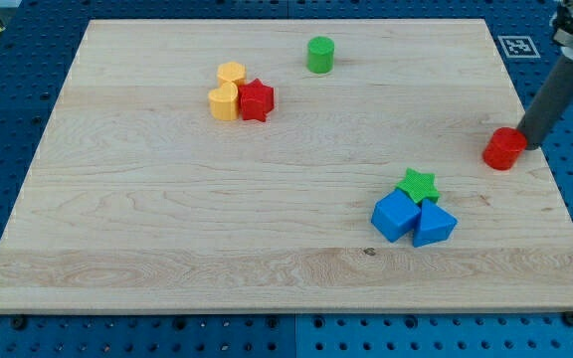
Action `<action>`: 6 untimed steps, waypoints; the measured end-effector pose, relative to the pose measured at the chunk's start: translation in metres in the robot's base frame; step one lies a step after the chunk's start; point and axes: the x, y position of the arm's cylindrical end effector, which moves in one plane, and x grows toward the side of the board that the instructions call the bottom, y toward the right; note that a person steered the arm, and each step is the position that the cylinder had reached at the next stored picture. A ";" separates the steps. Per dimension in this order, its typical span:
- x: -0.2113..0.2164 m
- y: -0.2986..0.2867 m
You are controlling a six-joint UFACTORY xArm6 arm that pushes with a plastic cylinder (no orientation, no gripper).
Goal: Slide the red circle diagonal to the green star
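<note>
My tip (530, 145) holds nothing; it is a bare dark rod coming down from the upper right corner of the frame, and its lower end rests at the right edge of the wooden board (167, 249). The tip stands just beside the red circle (504, 149), on that block's right side, and appears to touch it, though the exact contact cannot be made out.

The red circle, a short red cylinder, sits in the right part of the frame, a little above mid-height and close to the board's right edge. Down and to the left of it lies the green star (417, 185), apart from the circle with bare wood between them. The star lies in the lower right part of the frame and touches two blue blocks below it: a blue cube-like block (396, 216) at its lower left and a blue wedge-like block (435, 226) at its lower right, the two blue pieces pressed against each other.

Farther off, in the upper middle of the frame, a green cylinder (320, 55) stands alone. In the upper left part, three blocks cluster together: a yellow hexagonal block (231, 74) at the top, a second yellow block (224, 102) just below it, and a red star (257, 100) touching the lower yellow block's right side.

A blue perforated table (8, 60) surrounds the board.
</note>
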 end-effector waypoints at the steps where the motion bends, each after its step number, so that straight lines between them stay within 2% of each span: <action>1: 0.001 -0.010; 2: 0.009 0.017; 3: 0.035 0.034; 4: 0.043 0.022; 6: 0.025 -0.029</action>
